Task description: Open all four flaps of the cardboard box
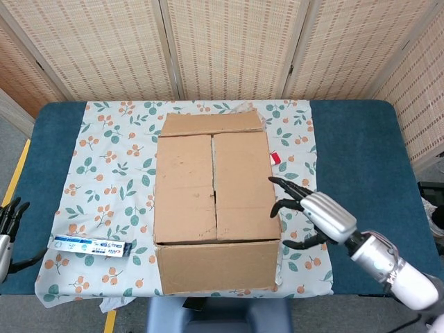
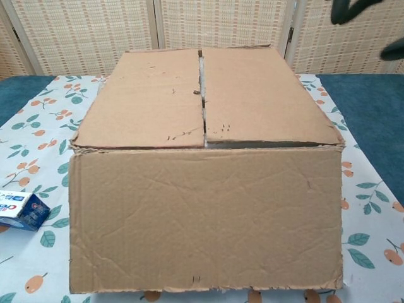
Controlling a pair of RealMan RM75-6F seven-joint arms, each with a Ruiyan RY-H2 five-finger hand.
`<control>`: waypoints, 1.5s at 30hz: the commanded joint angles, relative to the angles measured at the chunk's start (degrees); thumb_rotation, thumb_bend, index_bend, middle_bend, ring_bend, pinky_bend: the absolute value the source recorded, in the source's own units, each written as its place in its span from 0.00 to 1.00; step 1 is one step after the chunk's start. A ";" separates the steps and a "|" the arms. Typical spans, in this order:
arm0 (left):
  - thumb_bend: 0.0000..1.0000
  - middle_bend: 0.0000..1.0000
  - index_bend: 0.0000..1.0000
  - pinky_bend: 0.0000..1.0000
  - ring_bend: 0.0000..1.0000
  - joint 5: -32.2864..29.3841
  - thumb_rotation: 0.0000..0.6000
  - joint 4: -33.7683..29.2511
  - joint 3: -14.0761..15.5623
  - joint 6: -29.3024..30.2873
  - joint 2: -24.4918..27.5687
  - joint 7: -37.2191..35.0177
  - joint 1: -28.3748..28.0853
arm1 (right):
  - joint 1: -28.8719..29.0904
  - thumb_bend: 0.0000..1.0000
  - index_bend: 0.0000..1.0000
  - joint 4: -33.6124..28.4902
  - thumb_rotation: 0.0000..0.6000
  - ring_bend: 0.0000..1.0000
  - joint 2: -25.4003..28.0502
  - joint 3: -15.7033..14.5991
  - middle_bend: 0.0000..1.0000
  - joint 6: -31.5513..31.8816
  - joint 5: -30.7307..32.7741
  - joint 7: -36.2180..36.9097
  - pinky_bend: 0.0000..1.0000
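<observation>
The cardboard box (image 1: 214,201) stands mid-table on the floral cloth. Its far flap (image 1: 211,123) lies folded outward. The near flap (image 1: 216,267) hangs down over the front, filling the chest view (image 2: 205,218). The two side flaps (image 1: 184,186) (image 1: 243,182) lie flat across the top and meet at a centre seam. My right hand (image 1: 309,216) hovers at the box's right edge near the front corner, fingers spread and holding nothing; its dark fingertips (image 2: 350,7) show at the chest view's top right. My left hand (image 1: 8,220) is at the far left, away from the box, fingers apart.
A blue and white toothpaste carton (image 1: 92,245) (image 2: 19,210) lies left of the box's front. A small red item (image 1: 275,159) sits against the box's right side. The blue table (image 1: 361,159) extends to the right. Bamboo screens (image 1: 229,48) stand behind.
</observation>
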 commanded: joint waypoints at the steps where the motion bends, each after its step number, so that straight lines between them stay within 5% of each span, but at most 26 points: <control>1: 0.25 0.00 0.00 0.00 0.00 0.29 1.00 0.86 0.21 0.43 0.41 -2.33 0.41 | 10.49 0.26 0.48 1.53 0.95 0.00 -9.01 9.61 0.00 -9.60 15.51 -22.04 0.02; 7: 0.25 0.00 0.00 0.00 0.00 0.42 1.00 2.04 0.33 1.16 0.89 -6.03 1.02 | 17.08 0.26 0.57 5.29 0.78 0.00 -17.81 11.35 0.00 -11.06 26.75 -37.71 0.00; 13: 0.25 0.00 0.00 0.00 0.00 0.84 1.00 2.86 0.35 2.26 1.25 -8.49 1.57 | 21.37 0.26 0.57 10.78 0.71 0.00 -25.79 10.62 0.00 -11.04 31.68 -47.50 0.00; 18: 0.26 0.00 0.00 0.00 0.00 0.85 1.00 3.34 0.18 2.93 1.41 -9.97 1.89 | 24.25 0.26 0.57 14.07 0.56 0.00 -28.87 9.10 0.00 -11.35 34.92 -55.26 0.00; 45: 0.34 0.00 0.00 0.00 0.00 0.64 1.00 4.55 -0.44 3.74 1.41 -12.71 2.24 | 27.82 0.26 0.57 23.27 0.48 0.00 -36.32 8.60 0.00 -14.90 38.44 -56.82 0.00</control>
